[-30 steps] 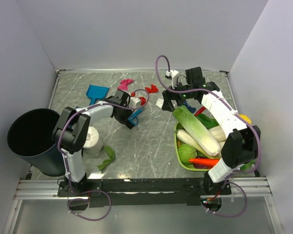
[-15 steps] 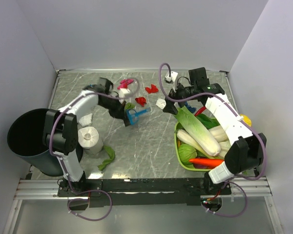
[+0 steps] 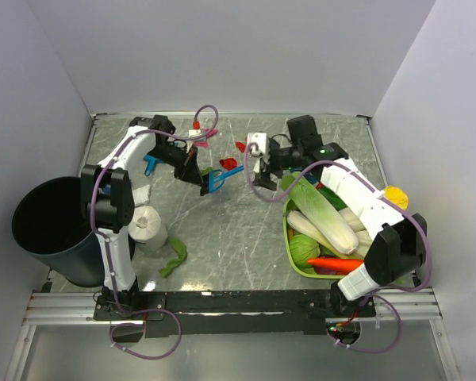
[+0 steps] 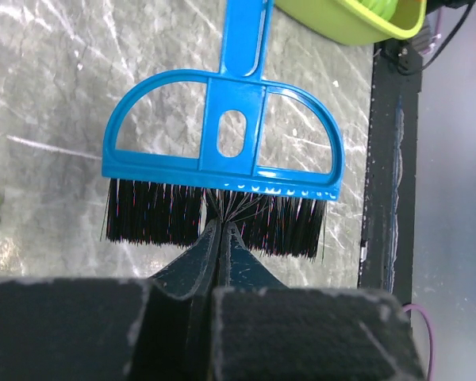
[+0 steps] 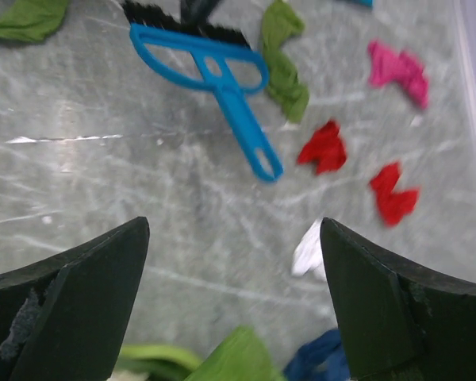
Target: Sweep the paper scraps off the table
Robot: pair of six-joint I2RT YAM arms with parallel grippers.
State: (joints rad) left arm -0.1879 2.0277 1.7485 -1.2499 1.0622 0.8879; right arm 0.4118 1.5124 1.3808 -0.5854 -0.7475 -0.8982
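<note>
Desk [image 3: 246, 230]: unswept as far as you can judge, the whole sweep still left. Your right tool [image 5: 234, 225] hangs wide and empty; your left tool [image 4: 220, 228] is pinched narrow on the bristles of the blue brush [image 4: 236, 139], which is held up in the air, long axis crosswise, handle pointing toward the right arm. Paper scraps [image 5: 325, 148], red, magenta, green and white: loose at far centre, near the brush.

left arm [image 3: 109, 202] stretched forward | left tool [image 4: 220, 232] clamped on brush [image 4: 222, 135] bristles | right arm [image 3: 366, 196] bent leftward | right tool [image 5: 234, 228] agape
</note>
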